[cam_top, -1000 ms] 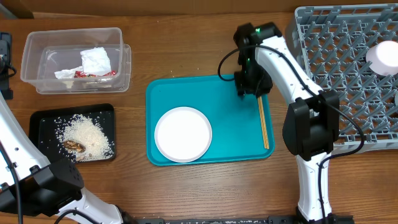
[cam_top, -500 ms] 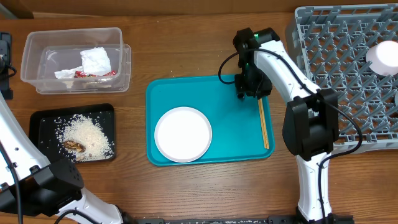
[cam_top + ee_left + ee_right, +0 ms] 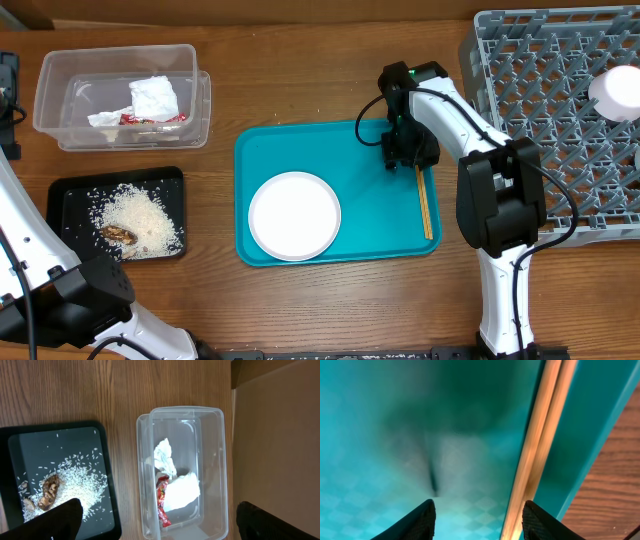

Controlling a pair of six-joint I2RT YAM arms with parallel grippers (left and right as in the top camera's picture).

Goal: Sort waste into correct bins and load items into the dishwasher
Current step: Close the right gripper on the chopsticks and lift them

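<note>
Thin wooden chopsticks [image 3: 425,200] lie along the right side of the teal serving tray [image 3: 370,200], beside a round white plate [image 3: 294,215]. My right gripper [image 3: 406,152] hovers low over their far end. In the right wrist view it [image 3: 480,512] stands open, and the chopsticks [image 3: 540,445] run between the fingers close to the right one. My left gripper [image 3: 157,510] is wide open above the clear tub [image 3: 145,460], which holds a white napkin [image 3: 181,491] and a red wrapper [image 3: 162,507]. Rice [image 3: 140,215] and a brown scrap [image 3: 120,234] lie in the black tray [image 3: 70,190].
The grey dish rack [image 3: 545,110] stands at the back right with a white bowl [image 3: 615,92] in it. The right arm reaches over the gap between teal tray and rack. The clear tub [image 3: 120,60] sits at the back left, behind the black tray.
My right gripper has moved down and slightly toward the front, settling over the far end of the chopsticks. The left arm and everything else are unchanged.
</note>
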